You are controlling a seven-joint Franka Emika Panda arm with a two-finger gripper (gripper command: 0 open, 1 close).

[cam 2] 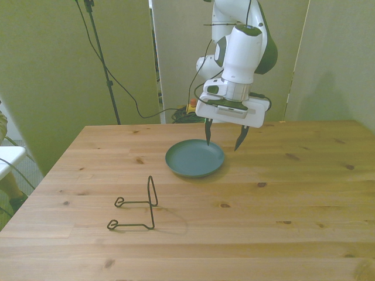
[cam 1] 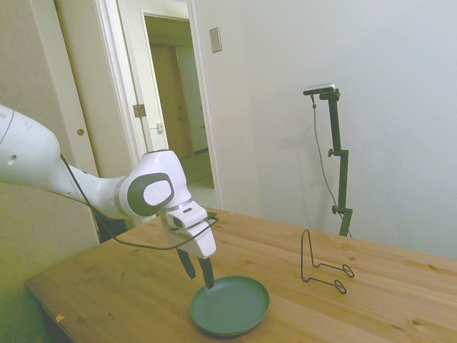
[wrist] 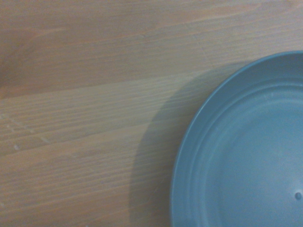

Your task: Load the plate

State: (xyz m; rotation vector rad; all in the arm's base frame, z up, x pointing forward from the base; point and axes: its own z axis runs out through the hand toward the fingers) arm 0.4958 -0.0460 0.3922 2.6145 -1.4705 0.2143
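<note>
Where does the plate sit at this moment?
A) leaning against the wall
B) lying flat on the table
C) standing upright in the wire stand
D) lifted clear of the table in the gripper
B: the plate lies flat on the table, apart from the wire stand, under the open gripper.

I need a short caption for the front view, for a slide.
Franka gripper, jaws open, poised over the far rim of the empty teal plate; wire stand nearer the camera on the wooden table.

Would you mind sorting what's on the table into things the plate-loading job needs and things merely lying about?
Job:
- round teal-green plate
- thin black wire stand
- open end effector, at the plate's rim

Lying about:
- nothing else on the wooden table
</note>
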